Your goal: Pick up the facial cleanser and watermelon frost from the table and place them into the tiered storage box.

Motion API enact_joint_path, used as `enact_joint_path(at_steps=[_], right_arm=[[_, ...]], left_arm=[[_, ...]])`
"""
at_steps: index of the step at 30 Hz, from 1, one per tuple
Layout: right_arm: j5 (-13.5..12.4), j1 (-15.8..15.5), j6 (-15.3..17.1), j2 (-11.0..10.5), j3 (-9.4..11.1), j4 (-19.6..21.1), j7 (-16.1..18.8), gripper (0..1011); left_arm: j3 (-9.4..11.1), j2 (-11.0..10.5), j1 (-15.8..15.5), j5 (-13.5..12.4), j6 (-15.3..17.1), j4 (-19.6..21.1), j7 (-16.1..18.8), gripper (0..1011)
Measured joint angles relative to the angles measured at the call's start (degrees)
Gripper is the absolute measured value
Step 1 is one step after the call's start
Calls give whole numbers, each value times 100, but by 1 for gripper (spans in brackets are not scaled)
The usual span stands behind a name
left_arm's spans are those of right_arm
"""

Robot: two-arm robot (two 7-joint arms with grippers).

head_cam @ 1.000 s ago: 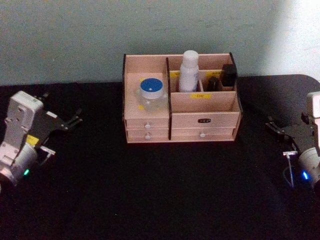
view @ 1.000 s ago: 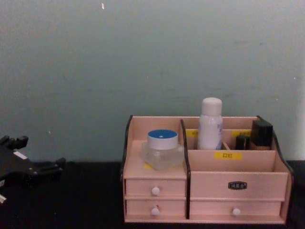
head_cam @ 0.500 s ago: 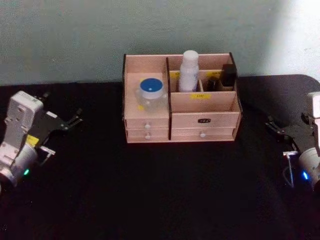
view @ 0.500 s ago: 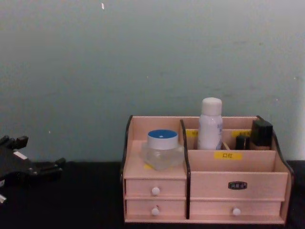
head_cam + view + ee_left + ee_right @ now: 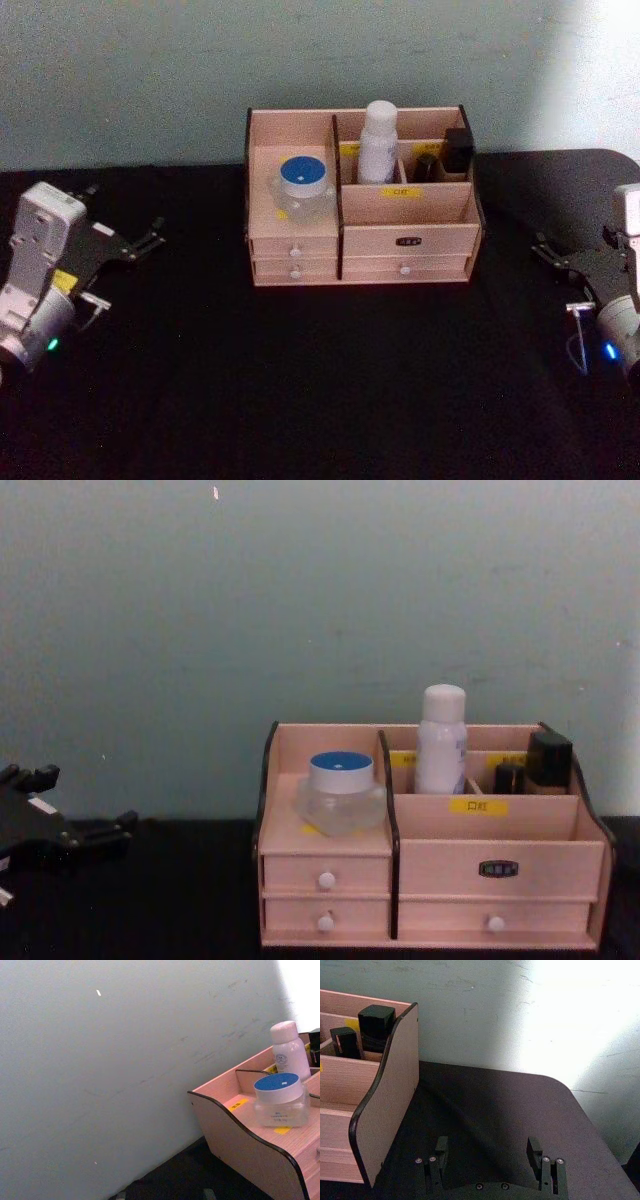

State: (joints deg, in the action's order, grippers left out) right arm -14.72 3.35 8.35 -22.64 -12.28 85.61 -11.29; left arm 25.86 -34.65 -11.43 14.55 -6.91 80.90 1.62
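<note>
The black bench runs wide under everything, with a pale green wall behind it. Against that wall, at the middle of the bench, stands the tiered storage box, its small drawers shut. In its left compartment sits a clear jar with a blue lid; a white bottle stands upright in a rear compartment just right of the divider, and two small dark containers stand in the rear right corner. The left gripper hangs over the bench well to the left of the box, fingers apart and holding nothing. The right gripper sits low over the bench well to the right of the box, its fingers spread wide and empty.
</note>
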Motion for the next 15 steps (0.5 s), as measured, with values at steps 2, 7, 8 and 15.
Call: enact_joint_path(at_steps=[2,7,8,15], right_arm=[[0,0,-1,0,0,0,0,1000],[0,0,0,0,0,0,0,1000],[0,0,-1,0,0,0,0,1000],[0,0,0,0,0,0,0,1000]], left_arm=[[0,0,0,0,0,0,0,1001],[0,0,0,0,0,0,0,1001],[0,0,0,0,0,0,0,1001],[0,0,0,0,0,0,0,1001]])
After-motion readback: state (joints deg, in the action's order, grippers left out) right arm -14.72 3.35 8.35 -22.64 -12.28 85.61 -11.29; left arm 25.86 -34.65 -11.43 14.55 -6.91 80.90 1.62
